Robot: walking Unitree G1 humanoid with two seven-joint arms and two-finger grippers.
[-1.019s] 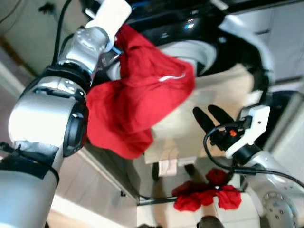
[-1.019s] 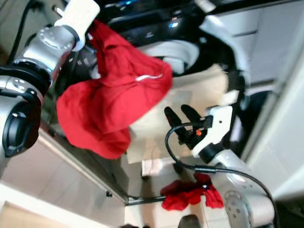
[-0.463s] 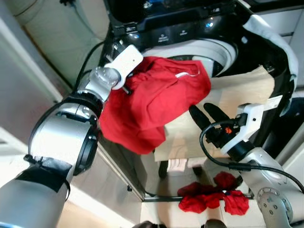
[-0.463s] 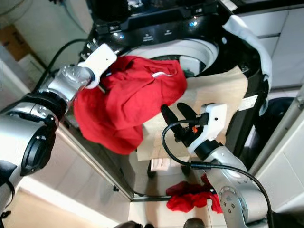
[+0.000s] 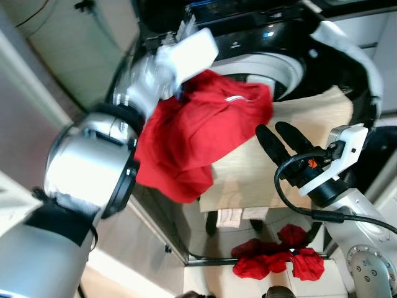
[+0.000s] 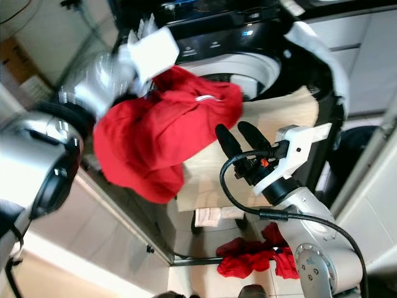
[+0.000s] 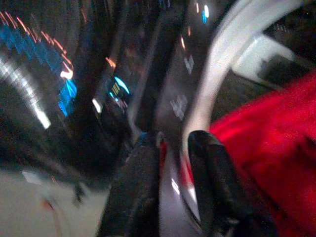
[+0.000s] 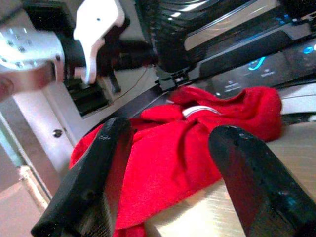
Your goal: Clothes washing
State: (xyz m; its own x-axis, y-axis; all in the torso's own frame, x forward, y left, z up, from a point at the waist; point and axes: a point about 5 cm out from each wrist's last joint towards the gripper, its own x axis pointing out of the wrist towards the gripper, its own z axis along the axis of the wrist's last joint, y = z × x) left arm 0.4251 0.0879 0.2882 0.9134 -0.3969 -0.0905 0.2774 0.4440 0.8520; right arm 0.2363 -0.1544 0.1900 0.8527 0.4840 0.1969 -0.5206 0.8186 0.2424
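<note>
The left gripper (image 7: 170,163) holds nothing, its jaws beside the red garment (image 5: 198,139) draped over the washer (image 5: 291,62) rim and front; the right wrist view shows the right gripper (image 5: 285,138) with jaws spread just beside it. Head views add more red clothes (image 5: 276,261) on the floor below. The panel's lit writing is blurred, and the left arm hides its own jaws there.
</note>
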